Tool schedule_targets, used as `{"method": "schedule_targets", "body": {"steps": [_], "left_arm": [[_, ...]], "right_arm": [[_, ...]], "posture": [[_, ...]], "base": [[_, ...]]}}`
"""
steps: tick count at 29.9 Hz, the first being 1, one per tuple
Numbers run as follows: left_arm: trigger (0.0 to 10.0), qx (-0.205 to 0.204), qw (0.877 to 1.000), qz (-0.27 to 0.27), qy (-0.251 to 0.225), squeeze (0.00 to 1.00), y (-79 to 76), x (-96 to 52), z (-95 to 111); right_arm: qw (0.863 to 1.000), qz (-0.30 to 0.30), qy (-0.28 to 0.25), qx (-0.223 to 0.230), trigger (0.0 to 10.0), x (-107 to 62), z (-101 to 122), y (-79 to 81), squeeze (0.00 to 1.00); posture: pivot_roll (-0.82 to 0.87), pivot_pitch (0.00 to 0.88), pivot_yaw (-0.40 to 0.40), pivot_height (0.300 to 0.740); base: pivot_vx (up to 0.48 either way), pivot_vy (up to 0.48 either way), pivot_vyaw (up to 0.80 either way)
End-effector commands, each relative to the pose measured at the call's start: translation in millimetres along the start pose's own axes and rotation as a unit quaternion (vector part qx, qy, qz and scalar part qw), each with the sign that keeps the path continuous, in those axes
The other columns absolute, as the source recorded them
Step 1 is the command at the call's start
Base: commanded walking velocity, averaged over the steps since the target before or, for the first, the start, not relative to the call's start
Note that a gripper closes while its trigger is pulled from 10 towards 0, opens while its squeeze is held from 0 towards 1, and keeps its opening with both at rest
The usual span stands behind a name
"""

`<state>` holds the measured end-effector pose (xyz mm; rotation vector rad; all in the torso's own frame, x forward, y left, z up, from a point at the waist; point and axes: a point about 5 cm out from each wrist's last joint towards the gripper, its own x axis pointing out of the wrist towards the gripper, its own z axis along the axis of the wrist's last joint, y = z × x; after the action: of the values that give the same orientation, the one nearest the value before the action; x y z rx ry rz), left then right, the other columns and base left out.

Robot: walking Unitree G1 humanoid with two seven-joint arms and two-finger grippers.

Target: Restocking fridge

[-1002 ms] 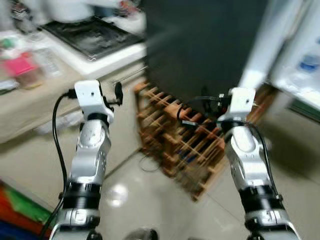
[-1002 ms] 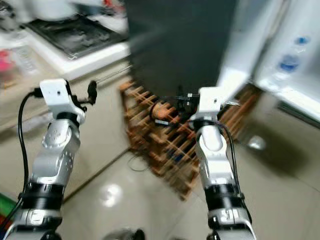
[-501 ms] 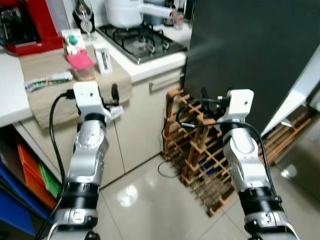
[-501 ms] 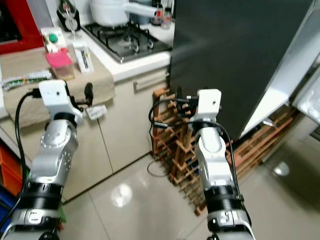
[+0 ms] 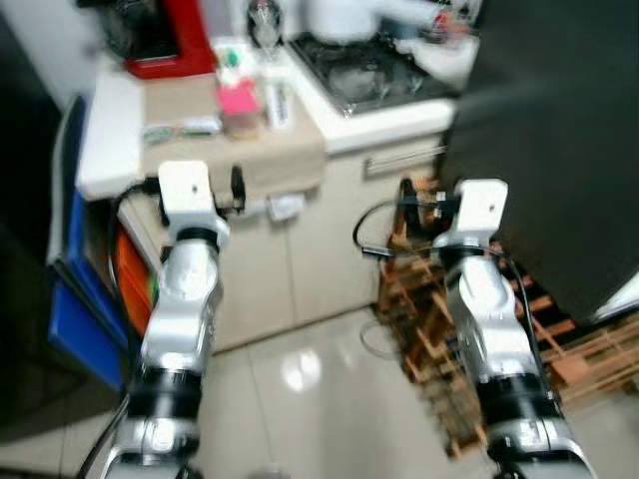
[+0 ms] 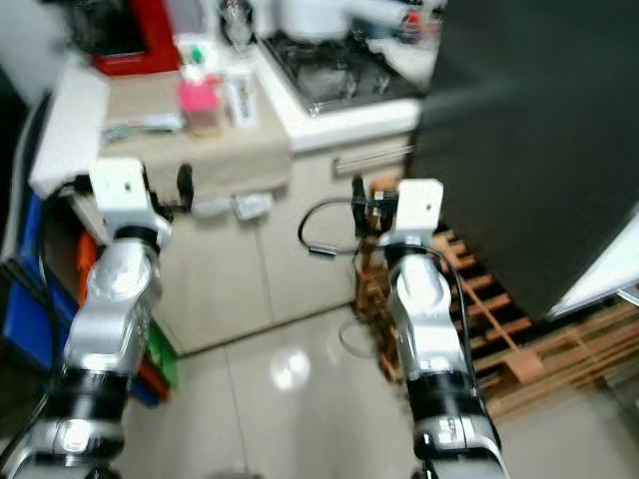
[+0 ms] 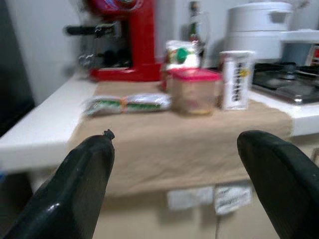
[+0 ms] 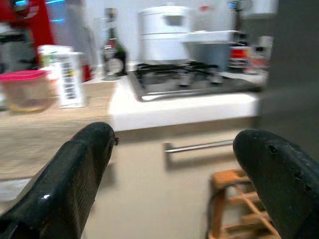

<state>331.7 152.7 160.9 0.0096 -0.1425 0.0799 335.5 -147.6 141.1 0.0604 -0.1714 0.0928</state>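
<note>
My left gripper [image 7: 175, 142] is held up at chest height, open and empty, facing a kitchen counter. On the beige cloth [image 5: 240, 165] over that counter stand a pink-lidded tub [image 7: 196, 89], a white carton [image 7: 235, 79], a green-and-white packet [image 7: 127, 103] and a small green-topped pack [image 7: 180, 52]. My right gripper [image 8: 174, 139] is also raised, open and empty, facing the hob [image 8: 194, 74] and the cabinet front below it. The dark fridge side [image 5: 549, 150] rises at the right.
A red coffee machine [image 5: 170, 40] stands at the back of the counter. A white pot [image 8: 162, 32] sits on the hob. A wooden wine rack [image 5: 559, 349] stands on the floor by the fridge. Blue and orange crates [image 5: 80, 319] fill the space under the counter at left. Glossy tile floor [image 5: 310, 399] lies ahead.
The whole picture has swung left: the counter now sits in front, with the fridge and wine rack off to the right. Both arms keep the same raised pose, grippers empty.
</note>
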Motion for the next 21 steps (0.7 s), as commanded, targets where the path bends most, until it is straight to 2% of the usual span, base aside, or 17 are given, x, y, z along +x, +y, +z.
{"method": "schedule_targets", "body": {"steps": [1,7,10,13,15,16,17,19,21], "left_arm": [[10.0,0.003,1.000,-0.001,-0.011,0.00,1.0,-3.1,3],[10.0,0.007,0.999,-0.031,-0.035,0.00,-11.3,0.3,13],[10.0,0.015,0.997,-0.053,-0.050,0.00,-17.3,5.4,21],[10.0,0.027,0.994,-0.076,-0.072,0.00,-23.8,7.2,27],[10.0,0.019,0.993,-0.086,-0.074,0.00,-27.6,7.7,29],[10.0,-0.002,0.991,-0.103,-0.082,0.00,-33.9,8.1,35],[10.0,-0.014,0.990,-0.105,-0.088,0.00,-35.4,8.1,38],[10.0,-0.022,0.990,-0.114,-0.082,0.00,-38.5,8.5,37],[10.0,-0.043,0.991,-0.109,-0.063,0.00,-39.0,10.4,31]], "right_arm": [[1.000,0.005,0.005,0.009,10.0,-1.1,-3,3.8,0.43],[1.000,0.016,0.004,-0.002,10.0,-4.9,-2,3.3,0.44],[1.000,-0.001,-0.002,-0.016,10.0,-0.7,2,-1.5,0.27],[0.999,-0.029,-0.036,-0.029,10.0,2.0,11,-5.2,0.25],[0.997,-0.048,-0.053,-0.028,10.0,2.8,17,-7.5,0.25],[0.993,-0.080,-0.078,-0.030,10.0,3.0,26,-10.1,0.25],[0.992,-0.091,-0.082,-0.019,10.0,3.1,28,-11.4,0.24],[0.993,-0.086,-0.082,-0.006,10.0,2.7,28,-11.5,0.18],[0.995,-0.067,-0.077,-0.011,10.0,3.2,28,-9.9,0.18]], "posture": [[-0.04,0.000,-0.002,0.740],[-0.05,0.000,-0.014,0.740],[-0.05,0.000,0.001,0.740],[-0.06,0.000,0.015,0.740],[-0.06,0.000,0.025,0.740],[-0.07,0.000,0.030,0.740],[-0.07,0.000,0.031,0.740],[-0.07,0.000,0.033,0.740],[-0.08,0.000,0.034,0.740]], "base": [[0.000,0.000,0.64],[0.000,0.000,0.64],[0.000,0.000,0.00],[0.000,0.000,0.00],[0.000,0.000,0.00],[0.000,0.000,0.00],[0.000,0.000,0.00],[0.000,0.000,0.00],[0.000,0.000,0.00]]}}
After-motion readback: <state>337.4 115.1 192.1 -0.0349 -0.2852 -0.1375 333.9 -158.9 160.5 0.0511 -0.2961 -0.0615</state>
